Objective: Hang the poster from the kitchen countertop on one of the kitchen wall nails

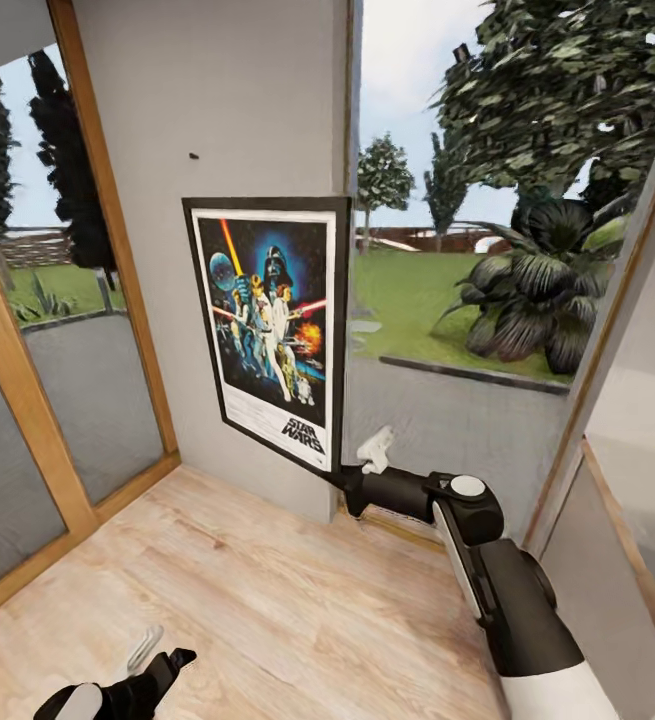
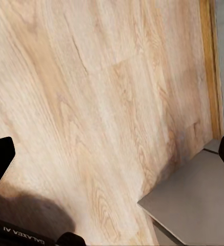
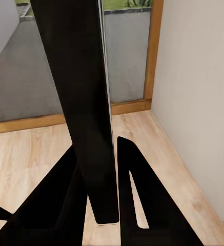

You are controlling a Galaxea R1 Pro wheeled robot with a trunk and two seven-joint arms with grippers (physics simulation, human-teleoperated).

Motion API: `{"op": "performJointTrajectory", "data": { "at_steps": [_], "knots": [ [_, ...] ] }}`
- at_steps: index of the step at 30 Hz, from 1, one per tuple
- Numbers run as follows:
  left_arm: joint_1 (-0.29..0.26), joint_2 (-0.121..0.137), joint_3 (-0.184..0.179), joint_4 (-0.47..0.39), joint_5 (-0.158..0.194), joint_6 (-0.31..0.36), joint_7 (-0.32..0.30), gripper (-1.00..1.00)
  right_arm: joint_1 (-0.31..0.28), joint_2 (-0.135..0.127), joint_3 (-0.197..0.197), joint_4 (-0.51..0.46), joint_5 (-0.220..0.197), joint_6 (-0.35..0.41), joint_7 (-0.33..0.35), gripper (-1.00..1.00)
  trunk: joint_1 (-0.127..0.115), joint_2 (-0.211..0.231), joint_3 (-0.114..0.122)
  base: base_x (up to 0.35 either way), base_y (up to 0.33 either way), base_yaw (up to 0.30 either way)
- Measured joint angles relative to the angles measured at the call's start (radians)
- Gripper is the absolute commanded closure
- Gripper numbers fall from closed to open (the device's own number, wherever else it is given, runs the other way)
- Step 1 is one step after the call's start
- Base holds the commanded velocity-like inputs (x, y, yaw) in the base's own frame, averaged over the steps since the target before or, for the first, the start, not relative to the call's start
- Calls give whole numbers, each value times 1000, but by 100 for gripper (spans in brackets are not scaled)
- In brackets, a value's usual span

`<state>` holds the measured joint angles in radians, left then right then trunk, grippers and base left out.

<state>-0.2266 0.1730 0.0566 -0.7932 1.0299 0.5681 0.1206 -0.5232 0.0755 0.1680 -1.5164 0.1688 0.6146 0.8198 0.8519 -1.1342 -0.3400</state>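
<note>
While your right gripper (image 1: pixel 345 472) clamps the poster (image 1: pixel 270 325) by its lower corner, the poster stands upright against the pale wall (image 1: pixel 217 90), below the nail (image 1: pixel 194 157). Your left gripper (image 1: pixel 157 655) hangs low over the wooden floor (image 1: pixel 297 600), fingers apart.

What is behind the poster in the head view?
Behind the poster, held by the right gripper, are pale wall and window edge. The wall nail shows above it; anything directly behind is covered.
</note>
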Motion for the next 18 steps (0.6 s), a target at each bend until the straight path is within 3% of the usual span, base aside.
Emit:
{"op": "performJointTrajectory", "data": {
  "at_steps": [4,13,15,17,18],
  "knots": [
    [0,-3,-2,-1,2,0,-1,-100,-56,5,1,49,-6,16,0,100,0,0,0,267,265,0],
    [-1,-6,-2,-13,3,2,-2,-100,-64,7,4,36,-8,17,3,100,0,0,0,245,243,0],
    [-3,-5,-1,-19,24,7,1,-100,-63,6,4,21,-8,18,4,100,0,0,0,91,90,0],
    [-7,-3,-3,-29,93,12,18,-100,-62,5,4,8,-10,20,5,100,0,0,0,24,24,0],
    [-8,-2,-4,-32,106,12,22,-100,-62,5,4,6,-9,20,5,100,0,0,0,15,15,0]
  ]
}}
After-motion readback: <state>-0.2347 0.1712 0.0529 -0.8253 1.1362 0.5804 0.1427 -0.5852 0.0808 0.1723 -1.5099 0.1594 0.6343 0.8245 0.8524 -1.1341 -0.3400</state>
